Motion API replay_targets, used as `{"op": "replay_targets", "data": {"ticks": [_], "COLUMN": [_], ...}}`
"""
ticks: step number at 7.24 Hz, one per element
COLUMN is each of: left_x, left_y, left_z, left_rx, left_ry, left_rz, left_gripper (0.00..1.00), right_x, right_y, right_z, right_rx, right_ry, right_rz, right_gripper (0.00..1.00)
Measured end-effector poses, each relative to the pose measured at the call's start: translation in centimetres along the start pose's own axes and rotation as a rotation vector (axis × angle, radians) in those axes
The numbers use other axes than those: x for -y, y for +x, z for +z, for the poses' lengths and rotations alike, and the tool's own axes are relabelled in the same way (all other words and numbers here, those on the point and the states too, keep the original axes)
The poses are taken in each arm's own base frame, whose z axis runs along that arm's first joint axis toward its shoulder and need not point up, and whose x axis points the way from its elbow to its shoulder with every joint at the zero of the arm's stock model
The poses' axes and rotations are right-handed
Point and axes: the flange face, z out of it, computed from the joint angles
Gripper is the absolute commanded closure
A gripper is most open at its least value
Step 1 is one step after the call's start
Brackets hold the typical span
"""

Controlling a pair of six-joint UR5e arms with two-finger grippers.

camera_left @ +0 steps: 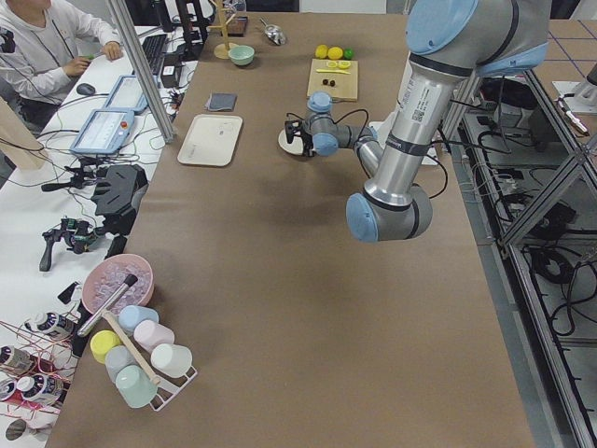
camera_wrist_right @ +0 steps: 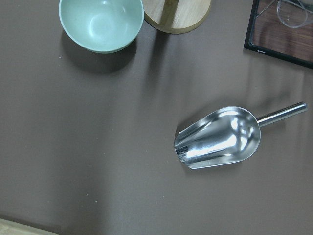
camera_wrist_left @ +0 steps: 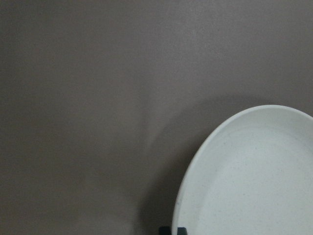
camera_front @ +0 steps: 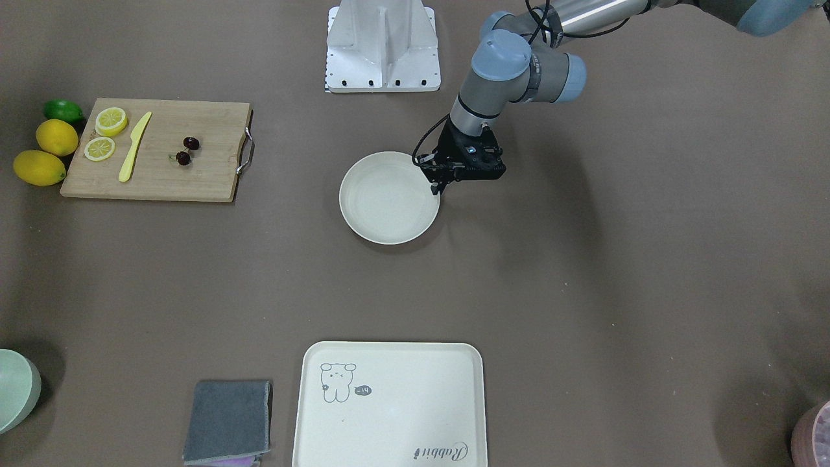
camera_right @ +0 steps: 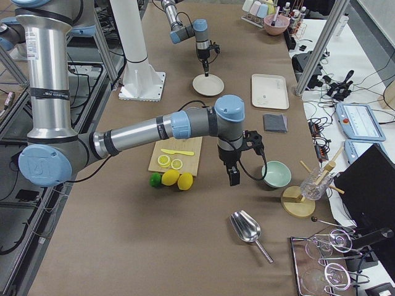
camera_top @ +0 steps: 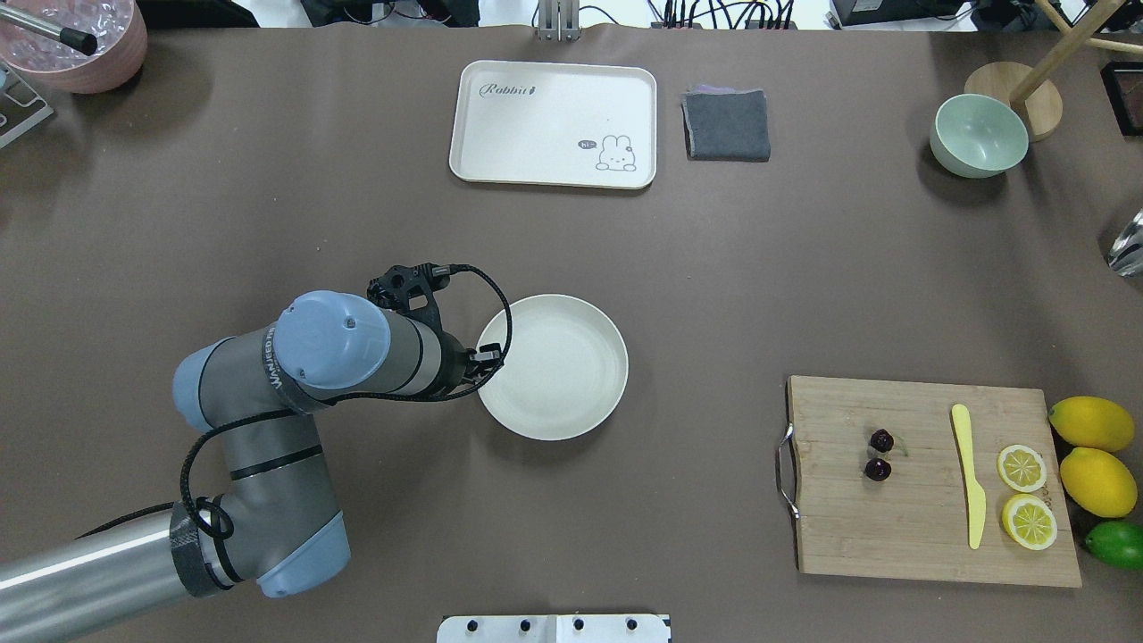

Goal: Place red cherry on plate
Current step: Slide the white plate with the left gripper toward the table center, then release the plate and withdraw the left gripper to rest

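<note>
The red cherry, a dark maroon pair, lies on a wooden cutting board, far from both grippers. The round cream plate sits mid-table with nothing on it. My left gripper is low at the plate's rim. In the left wrist view its tips stand close together with the rim running between them. My right gripper hangs over bare table between the lemons and a green bowl; I cannot tell whether it is open or shut.
On the board lie a yellow knife and two lemon slices; lemons and a lime sit beside it. A cream tray, grey cloth and green bowl line the far side. A metal scoop lies under my right wrist.
</note>
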Motion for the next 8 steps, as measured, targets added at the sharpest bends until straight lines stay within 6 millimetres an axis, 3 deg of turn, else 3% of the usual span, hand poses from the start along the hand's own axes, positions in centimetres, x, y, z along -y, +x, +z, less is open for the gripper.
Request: {"op": "replay_targets", "data": {"ticks": [2, 4, 5, 6, 8], "left_x": [0.6, 2.2, 3.4, 5.6, 11.9], "left_y": [-0.1, -0.7, -1.8, -3.8, -9.1], "left_z": [0.2, -1.1, -2.9, -6.1, -12.8], "left_rx": [0.002, 0.006, 0.020, 0.059, 0.148], "left_ry": [0.023, 0.039, 0.035, 0.019, -0.014], "left_rz": [-0.004, -0.003, 0.020, 0.057, 0.150], "left_gripper": [0.02, 0.02, 0.02, 0.02, 0.02], "right_x": [0.1, 0.2, 0.2, 0.3, 0.3], "right_y": [0.1, 0.0, 0.0, -0.1, -0.3], "right_z": [0.5, 0.9, 1.1, 1.3, 1.6], "right_rx": [0.030, 0.072, 0.077, 0.076, 0.066], "right_ry": [-0.007, -0.013, -0.016, -0.020, -0.029], "right_rz": [0.008, 0.015, 0.015, 0.012, 0.012], "right_gripper": [0.00, 0.00, 0.00, 0.00, 0.00]}}
